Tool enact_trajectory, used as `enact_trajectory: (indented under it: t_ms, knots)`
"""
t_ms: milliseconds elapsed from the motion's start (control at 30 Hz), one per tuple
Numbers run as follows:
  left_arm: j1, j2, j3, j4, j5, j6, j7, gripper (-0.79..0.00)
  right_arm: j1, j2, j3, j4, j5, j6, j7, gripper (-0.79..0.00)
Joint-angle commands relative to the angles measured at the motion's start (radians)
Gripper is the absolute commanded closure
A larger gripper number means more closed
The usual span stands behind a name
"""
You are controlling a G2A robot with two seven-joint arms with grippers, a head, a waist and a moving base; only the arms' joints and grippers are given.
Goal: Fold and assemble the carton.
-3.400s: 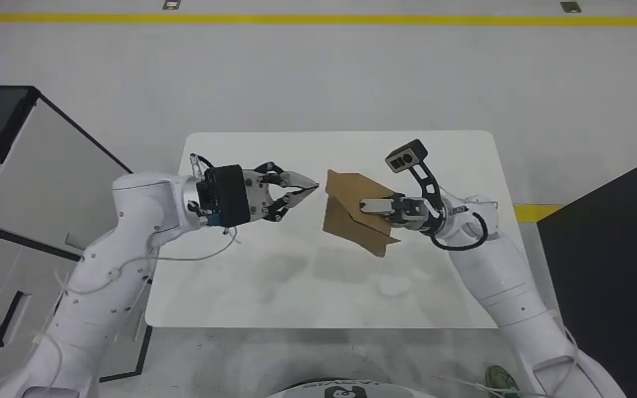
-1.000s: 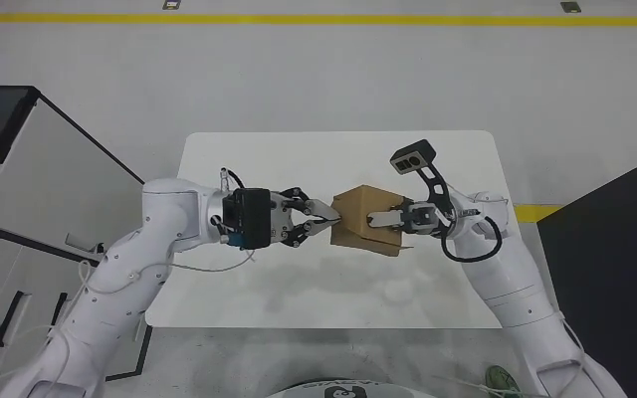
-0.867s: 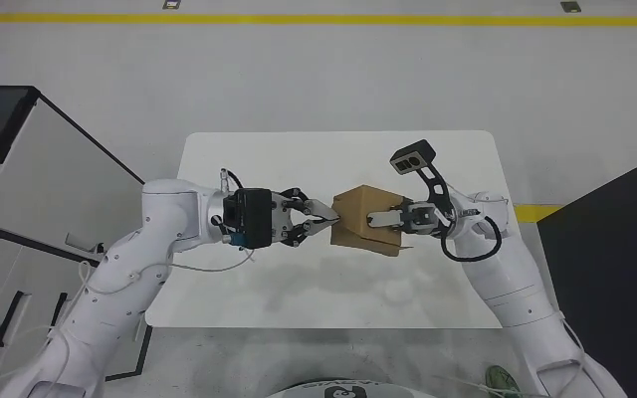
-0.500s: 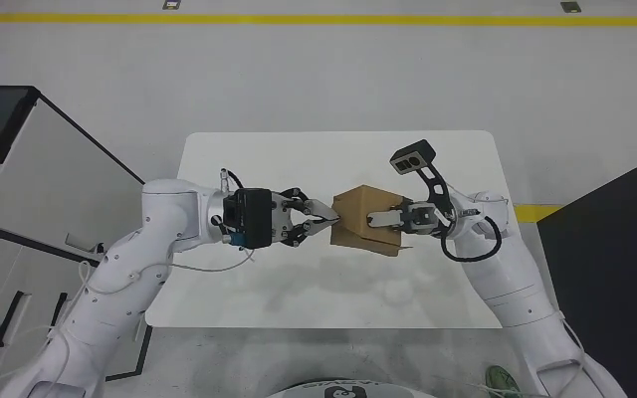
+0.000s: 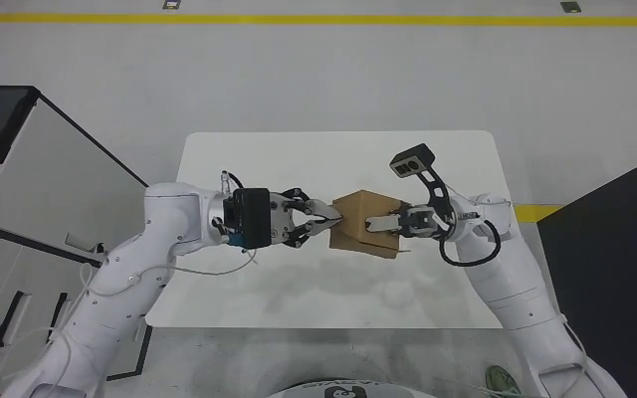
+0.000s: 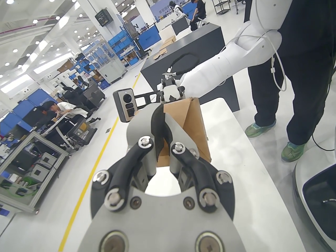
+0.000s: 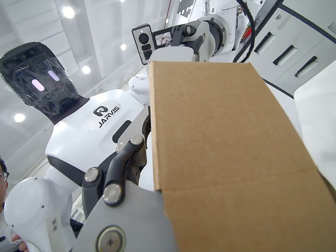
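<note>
While the right gripper (image 5: 378, 225) clamps one side of the brown carton (image 5: 350, 233), holding it opened into a box shape over the middle of the white table (image 5: 299, 289), the left gripper (image 5: 324, 220) has its fingers drawn narrow, tips touching the carton's opposite corner.

Bright, even light is falling from overhead. Ceiling lights (image 7: 67, 12) are glaring as white discs in the right wrist view and dotting the hall roof in the left wrist view. The white table (image 5: 448, 169) is giving back faint, patchy reflections. The carton (image 7: 223, 132) is showing evenly lit, without glare. Straight lines are bending toward both wrist views' edges.
</note>
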Motion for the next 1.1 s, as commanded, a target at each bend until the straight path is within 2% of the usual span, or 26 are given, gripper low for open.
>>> enact_trajectory:
  t_ms: [0, 333, 1067]
  knots:
    - [0.0, -0.001, 0.005, -0.005, -0.002, 0.0, -0.003, 0.0, 0.003, 0.001, 0.005, -0.008, -0.004, 0.004, 0.002, 0.0]
    - [0.003, -0.004, 0.02, -0.021, 0.002, 0.003, -0.015, 0.0, 0.014, 0.003, 0.01, -0.07, 0.003, 0.026, 0.025, 0.0]
    - [0.025, -0.002, 0.004, -0.033, -0.006, -0.015, -0.021, 0.0, 0.041, 0.003, -0.014, -0.077, -0.02, 0.025, 0.024, 0.0]
